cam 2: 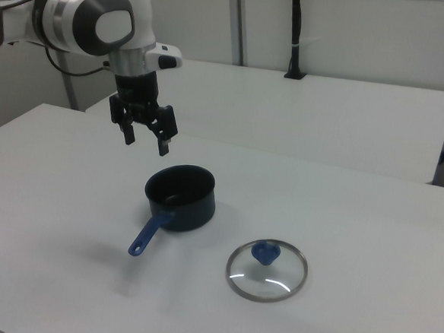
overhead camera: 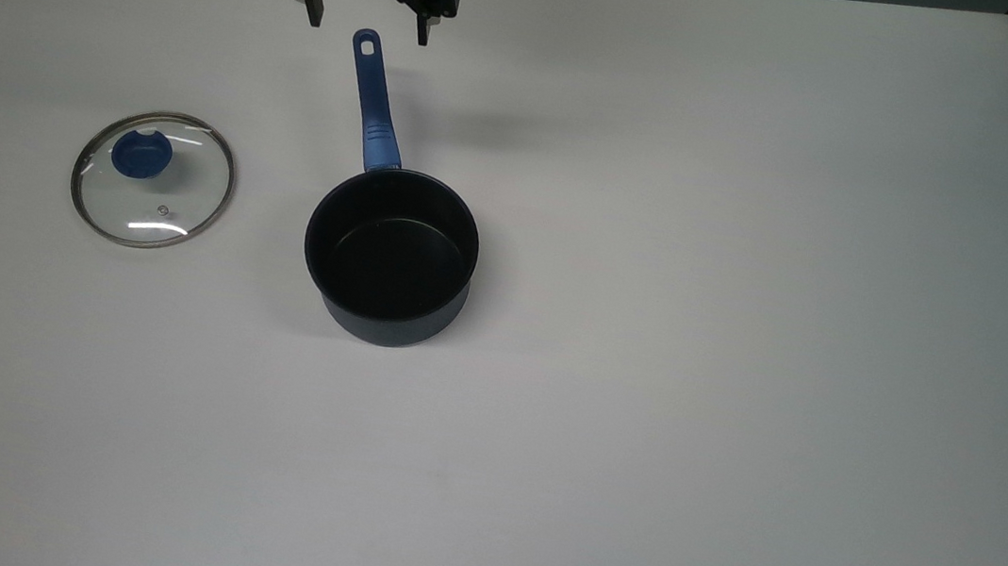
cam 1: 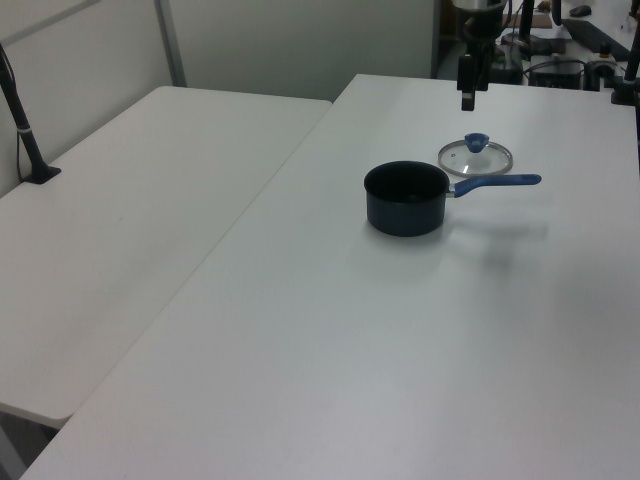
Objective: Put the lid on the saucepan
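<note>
**Lid and saucepan sit apart on white table**

In the top view, from left to right: the glass lid lies flat on the table, knob up, well apart from the saucepan, whose blue handle points toward the top edge. Above the handle's end hangs the gripper, fingers spread wide and holding nothing.

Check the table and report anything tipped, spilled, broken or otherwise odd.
Nothing stands out. The dark navy saucepan with the long blue handle stands upright and empty. The round clear glass lid with the blue knob lies flat, knob up, apart from it on the white table. The open gripper hangs above, holding nothing.
</note>
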